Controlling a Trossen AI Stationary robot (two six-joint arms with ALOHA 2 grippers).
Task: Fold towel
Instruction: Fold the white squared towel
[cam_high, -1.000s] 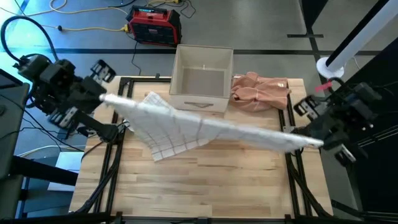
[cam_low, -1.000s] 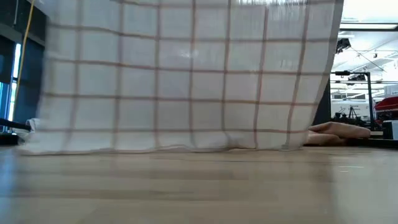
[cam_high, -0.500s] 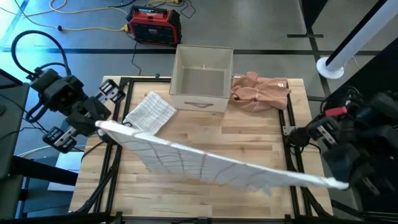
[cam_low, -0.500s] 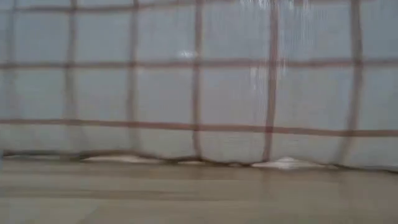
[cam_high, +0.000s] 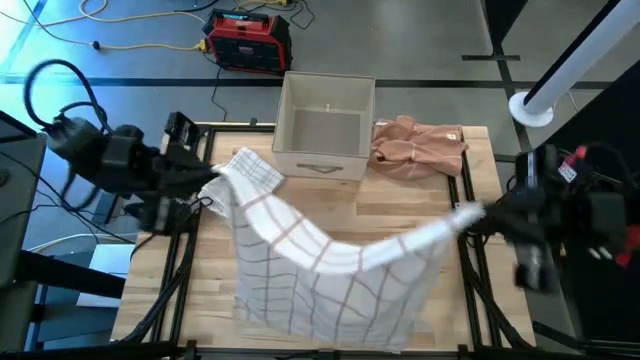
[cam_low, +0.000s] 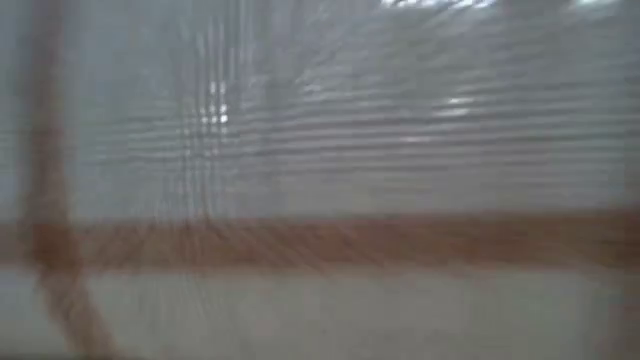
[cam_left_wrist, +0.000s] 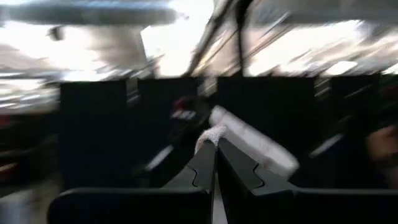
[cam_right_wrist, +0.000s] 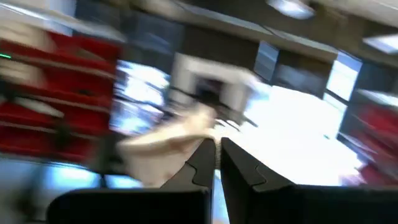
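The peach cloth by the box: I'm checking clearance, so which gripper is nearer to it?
Right. The right gripper holds the checked towel at the table's right edge, just in front of the peach cloth; the left gripper grips the towel to the left of the box.

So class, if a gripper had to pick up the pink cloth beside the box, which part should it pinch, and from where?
Pinch a raised fold near the middle of the pink cloth, coming straight down from above: it lies crumpled on the table, so the ridges stand up.

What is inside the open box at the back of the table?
The box looks empty: only its bare pale floor shows from above. The pink cloth lies outside, beside it. The checked towel hides nothing inside.
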